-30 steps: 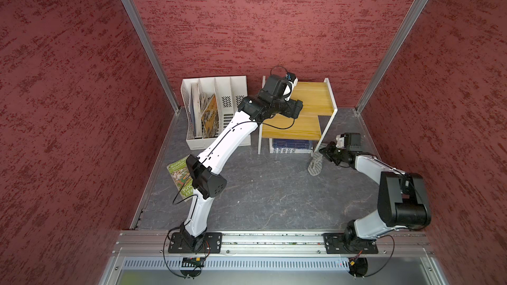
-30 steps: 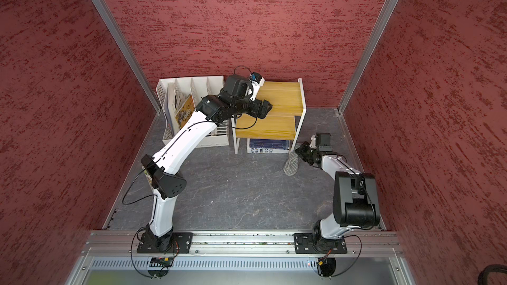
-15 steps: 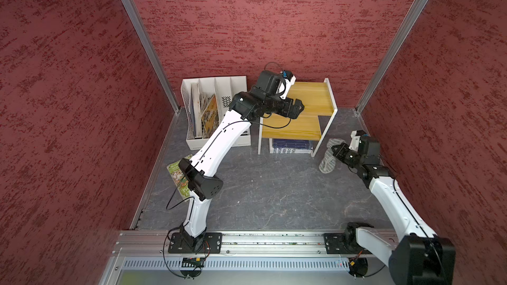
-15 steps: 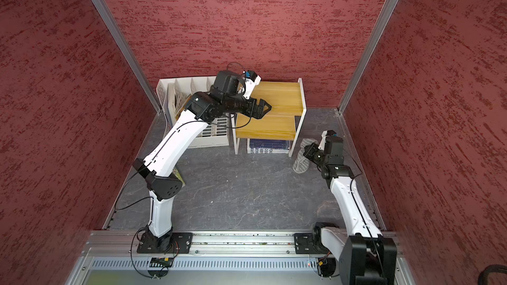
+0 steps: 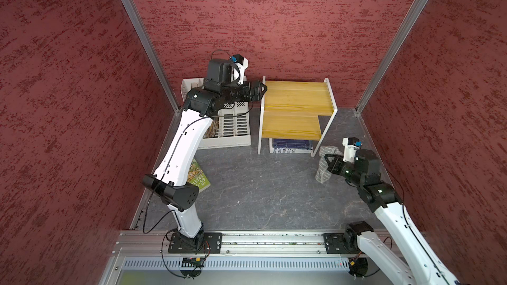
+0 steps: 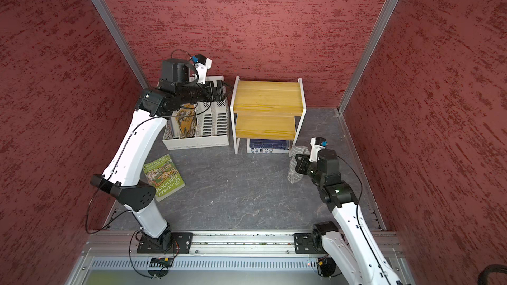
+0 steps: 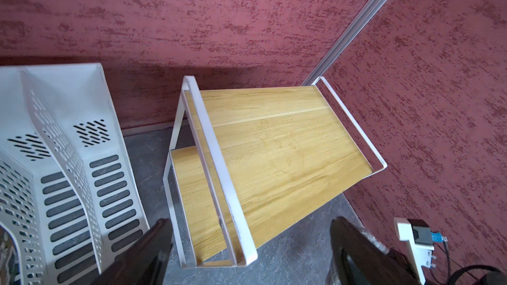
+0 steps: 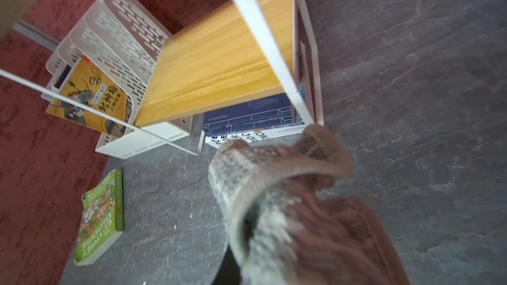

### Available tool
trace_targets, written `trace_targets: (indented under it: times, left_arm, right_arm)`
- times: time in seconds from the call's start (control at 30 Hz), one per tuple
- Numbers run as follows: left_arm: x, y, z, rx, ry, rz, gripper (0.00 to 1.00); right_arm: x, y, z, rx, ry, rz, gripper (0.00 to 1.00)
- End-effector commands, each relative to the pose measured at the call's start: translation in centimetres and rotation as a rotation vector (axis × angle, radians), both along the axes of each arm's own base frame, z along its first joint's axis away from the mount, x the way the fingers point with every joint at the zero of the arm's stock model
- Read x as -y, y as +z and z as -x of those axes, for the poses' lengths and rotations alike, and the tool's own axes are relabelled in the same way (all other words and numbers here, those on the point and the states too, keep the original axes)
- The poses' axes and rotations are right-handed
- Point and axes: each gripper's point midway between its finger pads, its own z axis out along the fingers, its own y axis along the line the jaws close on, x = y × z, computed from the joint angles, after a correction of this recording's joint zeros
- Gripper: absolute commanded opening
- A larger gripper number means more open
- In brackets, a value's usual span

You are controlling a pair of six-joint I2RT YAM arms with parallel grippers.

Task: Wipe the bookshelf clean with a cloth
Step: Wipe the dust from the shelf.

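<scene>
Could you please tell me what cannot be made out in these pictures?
- Right wrist view: the cloth covers the right gripper, so its jaws are hidden.
- Both top views: the bookshelf hides most of the blue book beneath it.
- In a top view the left arm covers part of the green book.

- I see the bookshelf (image 5: 295,100): yellow-tan wood-grain boards, white side panels.
- My cloth (image 5: 322,174) is grey-beige with fine pale stripes.
- The book (image 6: 164,176) has a green cover.
- The file organizer (image 6: 216,122) is white.
</scene>
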Motion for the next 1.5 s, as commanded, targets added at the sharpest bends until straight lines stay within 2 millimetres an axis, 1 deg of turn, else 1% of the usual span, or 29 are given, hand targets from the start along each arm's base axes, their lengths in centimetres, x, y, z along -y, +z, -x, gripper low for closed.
trace_targets:
  times: [0.0, 0.1, 0.2, 0.27, 0.4, 0.53, 0.6, 0.77, 0.87, 1.03, 1.17, 1.27, 1.4, 1.43, 1.47]
  left_arm:
    - [2.1, -2.1, -0.9, -0.081, -0.064, 0.072, 0.92]
    - [3.2, -3.4, -1.6, -0.125, -0.091, 0.1, 0.9]
    - [3.8, -4.8, -2.2, -0.162, -0.094, 0.099, 0.88]
    - [4.2, -5.5, -2.4, -0.176, -0.099, 0.097, 0.86]
    - [4.6, -6.5, -2.6, -0.201, -0.101, 0.089, 0.83]
    - [4.9, -7.0, -2.5, -0.214, -0.103, 0.084, 0.79]
    - [4.9, -7.2, -2.4, -0.22, -0.102, 0.082, 0.78]
    - [5.2, -7.5, -2.4, -0.226, -0.107, 0.08, 0.74]
    - [5.3, -7.7, -2.5, -0.231, -0.106, 0.079, 0.71]
    - [5.6, -7.7, -2.3, -0.235, -0.111, 0.082, 0.69]
    - [6.0, -7.7, -2.2, -0.233, -0.119, 0.084, 0.68]
    - [6.1, -7.7, -2.1, -0.234, -0.123, 0.085, 0.68]
    - [6.2, -7.8, -2.1, -0.237, -0.123, 0.084, 0.68]
    - [6.2, -7.8, -2.0, -0.236, -0.125, 0.083, 0.68]
    - [6.2, -7.9, -2.0, -0.237, -0.124, 0.082, 0.68]
  right_arm:
    - [-0.9, 2.2, -1.5, 0.12, -0.002, 0.137, 0.0]
    - [-2.3, 2.3, -2.9, 0.156, -0.001, 0.214, 0.0]
    - [-2.5, 2.9, -4.5, 0.2, -0.043, 0.217, 0.0]
    - [-2.5, 3.2, -5.3, 0.222, -0.067, 0.223, 0.0]
    - [-2.1, 2.6, -6.8, 0.199, -0.103, 0.282, 0.0]
    - [-1.3, 2.2, -7.7, 0.205, -0.161, 0.324, 0.0]
    - [-1.5, 2.1, -8.3, 0.21, -0.162, 0.327, 0.0]
    - [-3.9, 0.9, -9.8, 0.171, -0.077, 0.295, 0.0]
    - [-5.1, 0.6, -10.4, 0.166, -0.044, 0.261, 0.0]
    - [-7.0, 0.1, -10.9, 0.15, 0.01, 0.2, 0.0]
    - [-9.1, -0.1, -11.0, 0.152, 0.051, 0.176, 0.0]
    - [-11.0, -0.2, -11.3, 0.151, 0.085, 0.153, 0.0]
    - [-14.2, 0.3, -11.5, 0.168, 0.139, 0.128, 0.0]
    - [-15.1, -0.6, -11.6, 0.153, 0.157, 0.136, 0.0]
    - [-15.9, -0.4, -11.7, 0.159, 0.167, 0.134, 0.0]
